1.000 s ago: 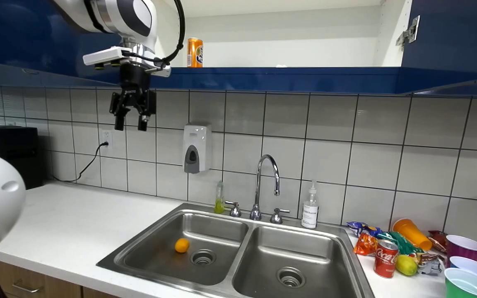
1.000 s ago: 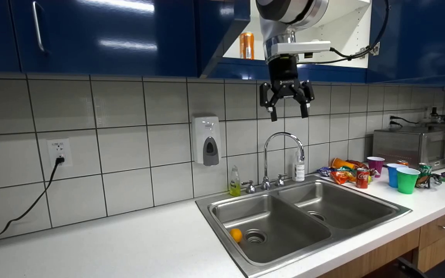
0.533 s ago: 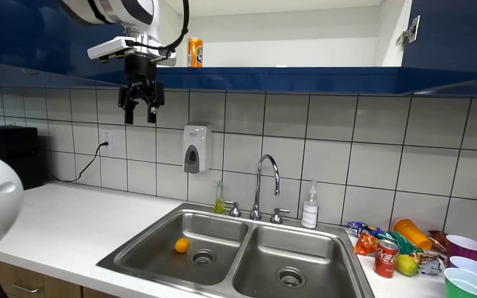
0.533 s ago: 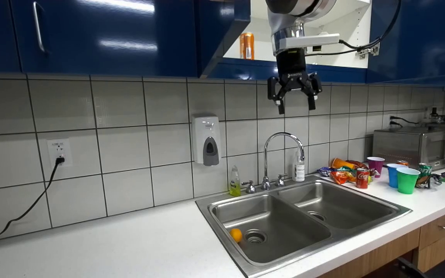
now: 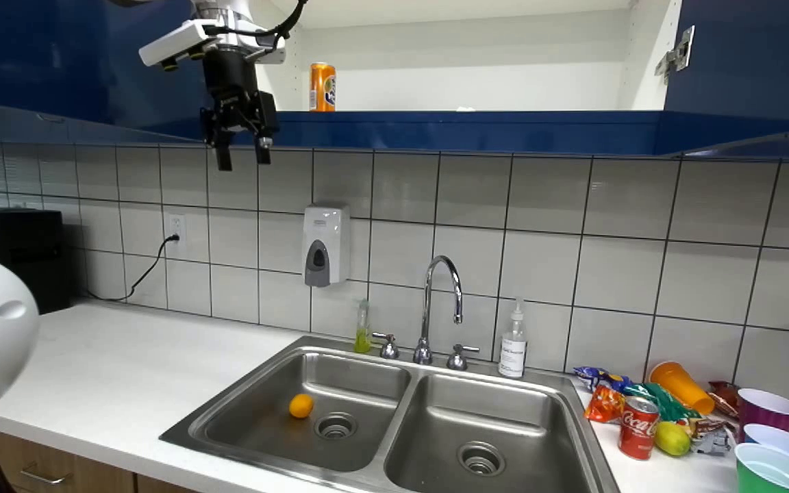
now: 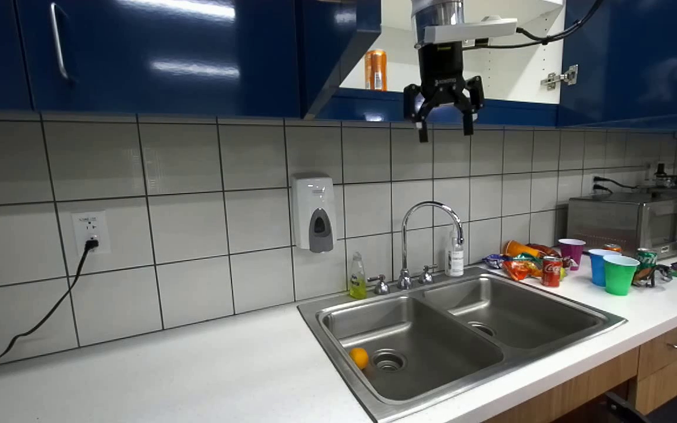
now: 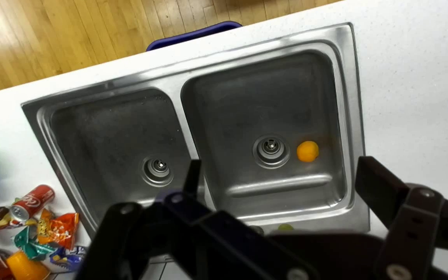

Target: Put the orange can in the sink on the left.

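Observation:
An orange can stands upright on the open cabinet's shelf, near its end, in both exterior views (image 5: 322,87) (image 6: 375,69). It is out of the wrist view. My gripper is open and empty in both exterior views (image 5: 243,157) (image 6: 445,131), pointing down outside the cabinet. Its fingertips hang lower than the can's base, apart from the can. In the wrist view the gripper (image 7: 279,162) has its fingers wide apart above the sink. The left sink basin (image 5: 251,428) holds a round orange fruit (image 5: 301,405) beside the drain; the basin also shows in the wrist view (image 7: 255,97).
The blue cabinet ledge (image 5: 470,131) runs under the can's shelf. An open cabinet door (image 6: 338,53) juts out beside the can. A tall faucet (image 5: 429,308) and soap bottles stand behind the sink. A red can (image 5: 638,428), snack bags and cups lie right of it.
My gripper has risen from well below the cabinet ledge to around its height, with a slight shift to the right and a slight tilt. It stays open. The orange can has not moved.

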`<state>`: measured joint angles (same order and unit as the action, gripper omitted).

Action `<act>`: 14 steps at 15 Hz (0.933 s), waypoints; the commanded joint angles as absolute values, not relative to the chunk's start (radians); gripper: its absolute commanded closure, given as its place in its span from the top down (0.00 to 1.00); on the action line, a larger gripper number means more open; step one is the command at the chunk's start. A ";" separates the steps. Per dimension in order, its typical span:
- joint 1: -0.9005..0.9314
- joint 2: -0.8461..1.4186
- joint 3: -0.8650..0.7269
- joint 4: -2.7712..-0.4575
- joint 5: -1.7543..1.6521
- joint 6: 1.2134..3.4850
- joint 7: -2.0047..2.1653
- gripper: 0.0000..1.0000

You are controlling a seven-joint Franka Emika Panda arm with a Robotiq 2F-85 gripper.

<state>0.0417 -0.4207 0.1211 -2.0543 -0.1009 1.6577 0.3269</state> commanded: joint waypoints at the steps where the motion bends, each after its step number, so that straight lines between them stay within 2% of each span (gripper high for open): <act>1: 0.027 -0.431 0.144 -2.006 -0.136 1.670 0.359 1.00; 14: 0.016 -0.415 0.166 -1.805 -0.227 1.707 0.399 1.00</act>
